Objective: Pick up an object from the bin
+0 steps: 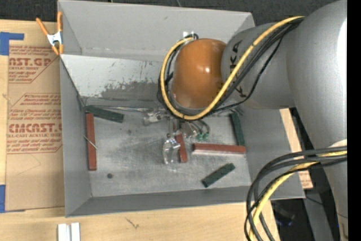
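Observation:
My gripper (171,150) hangs low over the middle of the bin floor, under the arm's orange cover. A long red-brown bar (221,149) lies flat just to its right, its left end right against the gripper. A short red piece (182,154) stands close beside the gripper's metal tip. In front of it and to the right, a dark green bar (218,175) lies at a slant on the floor.
Another red-brown bar (91,141) lies along the left wall. A dark green bar (108,115) rests at the back left, and a third one (237,128) lies near the right wall, partly under the arm. The arm covers the back right of the bin.

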Tool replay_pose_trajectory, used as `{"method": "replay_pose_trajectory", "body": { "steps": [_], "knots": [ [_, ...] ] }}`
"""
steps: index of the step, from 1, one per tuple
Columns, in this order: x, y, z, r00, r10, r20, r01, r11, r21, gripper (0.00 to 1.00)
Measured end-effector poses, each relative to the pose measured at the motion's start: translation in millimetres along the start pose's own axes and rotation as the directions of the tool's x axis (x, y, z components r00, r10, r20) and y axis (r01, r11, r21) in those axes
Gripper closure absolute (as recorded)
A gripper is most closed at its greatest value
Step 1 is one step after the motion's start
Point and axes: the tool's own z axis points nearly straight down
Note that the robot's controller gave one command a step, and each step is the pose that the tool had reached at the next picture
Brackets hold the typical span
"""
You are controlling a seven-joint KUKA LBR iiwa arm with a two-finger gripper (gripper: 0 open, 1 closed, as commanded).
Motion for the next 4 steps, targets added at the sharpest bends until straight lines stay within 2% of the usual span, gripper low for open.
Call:
{"method": "replay_pose_trajectory", "body": {
  "steps": [1,2,3,4],
  "knots": [
    [3.2,-24,6,0.996,0.089,0.001,-0.089,0.996,0.003,0.0],
    [16.0,-43,12,1.0,0.03,0.001,-0.03,1.0,0.002,0.0],
    [72.7,-114,22,0.998,0.063,-0.009,-0.063,0.998,0.001,1.0],
    [72.6,-114,22,0.998,0.063,-0.009,-0.063,0.998,0.001,1.0]
  ]
}}
